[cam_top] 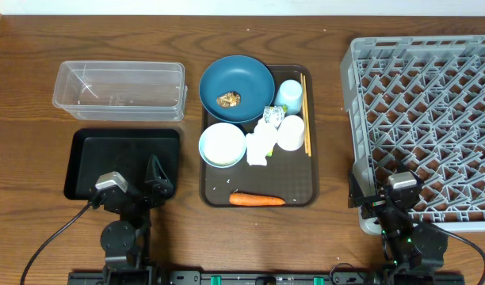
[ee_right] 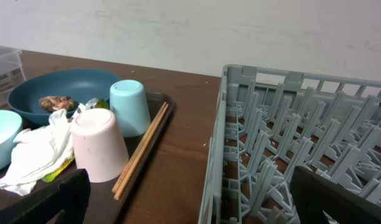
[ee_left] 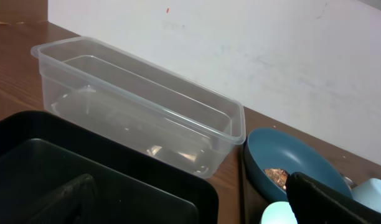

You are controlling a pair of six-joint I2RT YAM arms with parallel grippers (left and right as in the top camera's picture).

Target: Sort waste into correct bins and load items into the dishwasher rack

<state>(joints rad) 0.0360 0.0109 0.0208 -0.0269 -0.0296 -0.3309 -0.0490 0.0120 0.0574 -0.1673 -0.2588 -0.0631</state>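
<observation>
On the brown serving tray, a dark blue bowl holds a brown food lump. A pale blue bowl has rice in it. A light blue cup and a white cup stand upside down beside the wooden chopsticks. Crumpled napkins, a wrapper and a carrot lie there too. The clear tub, black tray and grey rack hold nothing. My left gripper hangs open over the black tray. My right gripper is open at the rack's near left corner.
The brown serving tray sits mid-table between the two bins on the left and the rack on the right. Bare wood shows between the tray and the rack. A white wall stands behind the table.
</observation>
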